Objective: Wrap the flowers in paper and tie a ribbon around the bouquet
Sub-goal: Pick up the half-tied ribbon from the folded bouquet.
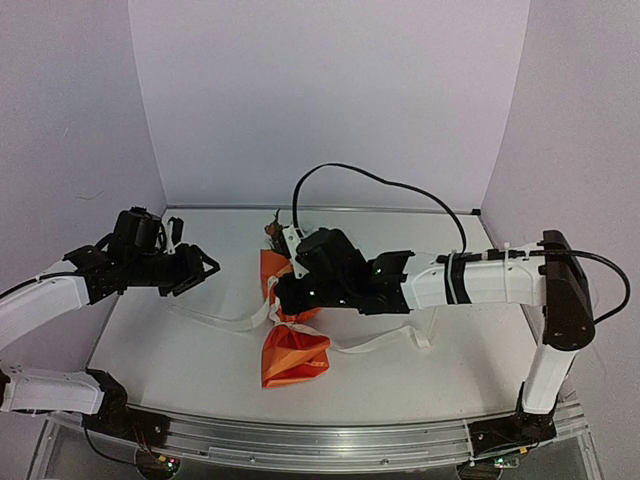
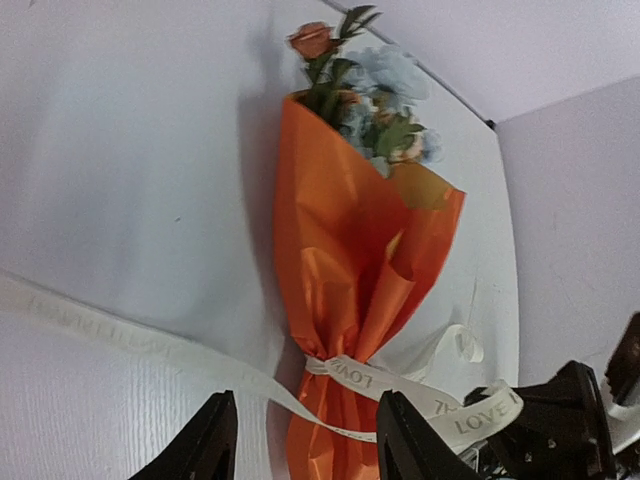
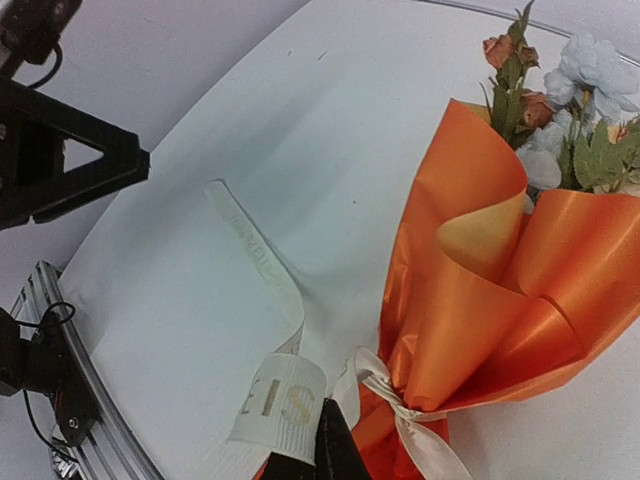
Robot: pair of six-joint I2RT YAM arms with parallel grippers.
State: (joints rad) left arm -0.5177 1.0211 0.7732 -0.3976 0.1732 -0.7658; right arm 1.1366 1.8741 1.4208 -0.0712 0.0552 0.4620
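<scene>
Bouquet (image 1: 292,352) of pale blue, peach and rust artificial flowers (image 2: 385,95) in a tapering wrap of bright orange paper (image 3: 470,300) lies flat on the white table (image 1: 150,345). It sits about midway between the two arms, with its heads toward the far wall and its flared foot toward the near edge. A narrow cream fabric ribbon (image 2: 150,345) with printed lettering is wound around the wrap's pinched waist and crossed there in what looks like a knot. One long tail runs across the table toward the left arm, and another trails to the right.

The right gripper (image 3: 325,455) hangs directly over that waist, just beside the knot. Its jaws are closed tight on a short lettered stretch of ribbon that curls up from the tie. The left gripper (image 1: 205,266) stands well apart from the bouquet, off to its left and raised above the table. Its two black fingers (image 2: 205,445) are parted to a middling gap and hold nothing. From its own camera the bouquet lies straight ahead, framed between those fingers, with the ribbon tail passing beneath them on the table.
</scene>
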